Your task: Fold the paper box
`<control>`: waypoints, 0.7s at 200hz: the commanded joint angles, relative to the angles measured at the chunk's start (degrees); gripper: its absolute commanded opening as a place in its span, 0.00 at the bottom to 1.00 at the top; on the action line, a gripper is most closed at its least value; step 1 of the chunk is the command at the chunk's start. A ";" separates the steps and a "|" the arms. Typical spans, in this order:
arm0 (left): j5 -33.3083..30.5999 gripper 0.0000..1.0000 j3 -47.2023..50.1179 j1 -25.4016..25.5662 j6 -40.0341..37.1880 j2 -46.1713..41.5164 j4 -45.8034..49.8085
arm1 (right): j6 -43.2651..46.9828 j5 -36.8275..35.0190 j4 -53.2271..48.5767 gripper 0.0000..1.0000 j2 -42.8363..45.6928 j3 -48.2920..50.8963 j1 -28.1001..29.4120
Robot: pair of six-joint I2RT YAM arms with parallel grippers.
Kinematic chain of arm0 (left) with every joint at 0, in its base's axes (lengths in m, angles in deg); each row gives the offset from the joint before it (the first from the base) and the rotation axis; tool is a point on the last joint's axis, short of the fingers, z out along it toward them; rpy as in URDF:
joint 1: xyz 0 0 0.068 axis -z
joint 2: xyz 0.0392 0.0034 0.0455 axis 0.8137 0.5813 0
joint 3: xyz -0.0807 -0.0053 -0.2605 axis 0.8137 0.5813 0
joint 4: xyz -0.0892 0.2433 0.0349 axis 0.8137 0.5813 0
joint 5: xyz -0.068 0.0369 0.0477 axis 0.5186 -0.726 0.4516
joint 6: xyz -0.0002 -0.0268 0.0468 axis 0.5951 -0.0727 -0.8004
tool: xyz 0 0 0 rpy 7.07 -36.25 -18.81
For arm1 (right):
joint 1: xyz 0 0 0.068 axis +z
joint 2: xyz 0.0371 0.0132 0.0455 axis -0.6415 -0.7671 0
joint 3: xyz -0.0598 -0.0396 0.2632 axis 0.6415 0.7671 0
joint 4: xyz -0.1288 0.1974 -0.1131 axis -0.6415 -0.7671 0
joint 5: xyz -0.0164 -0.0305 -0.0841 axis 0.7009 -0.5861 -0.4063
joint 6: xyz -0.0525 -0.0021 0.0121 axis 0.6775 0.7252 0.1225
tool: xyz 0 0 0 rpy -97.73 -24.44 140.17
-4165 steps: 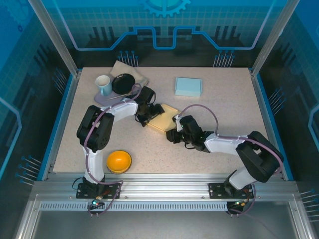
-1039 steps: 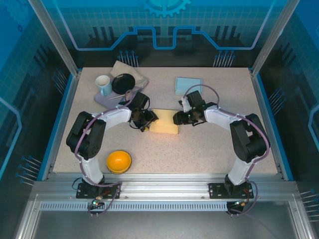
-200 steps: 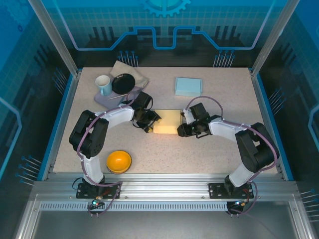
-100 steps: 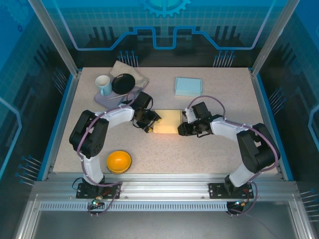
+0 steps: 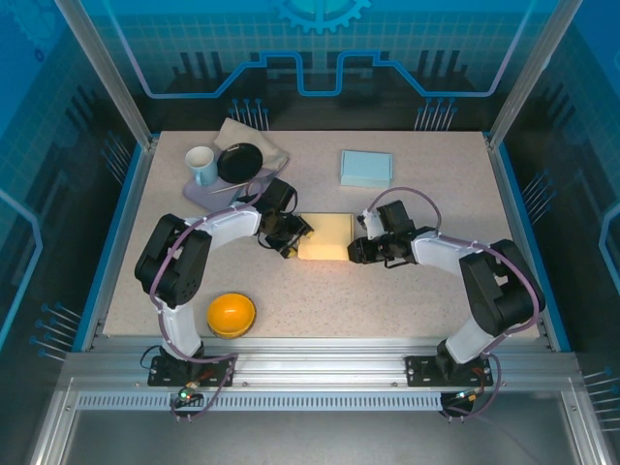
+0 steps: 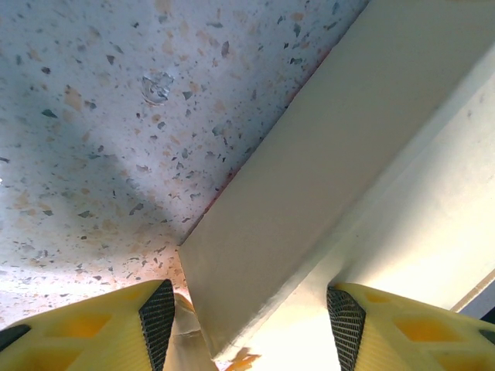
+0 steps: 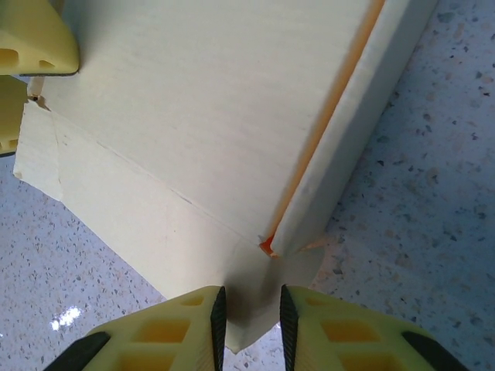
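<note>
The paper box (image 5: pixel 325 235) is pale yellow and lies flat at the middle of the table, with an orange inner edge showing at one seam. My left gripper (image 5: pixel 288 238) is at its left end. In the left wrist view, the box's corner (image 6: pixel 309 170) sits between the wide-set fingers of the left gripper (image 6: pixel 251 317), and a small flap lies by the left pad (image 6: pixel 158 313). My right gripper (image 5: pixel 356 248) is at the box's right near corner. There the right gripper (image 7: pixel 251 321) is part open at a flap tip of the box (image 7: pixel 201 100).
A light blue box (image 5: pixel 366 168) lies at the far centre-right. A mug (image 5: pixel 201 165) and a black dish (image 5: pixel 239 162) stand on a cloth (image 5: pixel 254 136) at the far left. An orange bowl (image 5: pixel 232 314) sits near the left arm's base.
My right gripper has shifted slightly toward the far side along the box's right end, and its jaws have stayed about as wide. The left gripper has moved a little and the box has turned straight.
</note>
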 commanded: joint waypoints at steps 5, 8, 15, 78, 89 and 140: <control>-2.51 0.59 0.79 0.38 -0.36 3.11 4.63 | 0.03 2.38 1.88 0.27 -0.63 0.50 -1.08; -2.55 0.59 0.74 0.39 -0.32 3.18 4.64 | -0.16 2.57 1.79 0.28 -0.63 0.52 -1.02; -2.55 0.59 0.70 0.33 -0.33 3.20 4.64 | -0.50 2.87 1.58 0.34 -0.47 0.43 -1.01; -2.30 0.58 0.62 0.39 0.08 3.46 4.38 | -2.58 3.18 -3.27 0.40 -1.30 -1.70 -1.01; -2.21 0.59 0.70 0.39 0.14 3.46 4.29 | -3.22 2.85 -4.10 0.42 -1.76 -2.03 -1.01; -2.25 0.59 0.79 0.36 0.16 3.29 4.39 | -6.03 5.77 -0.92 0.40 -2.82 -1.81 -1.01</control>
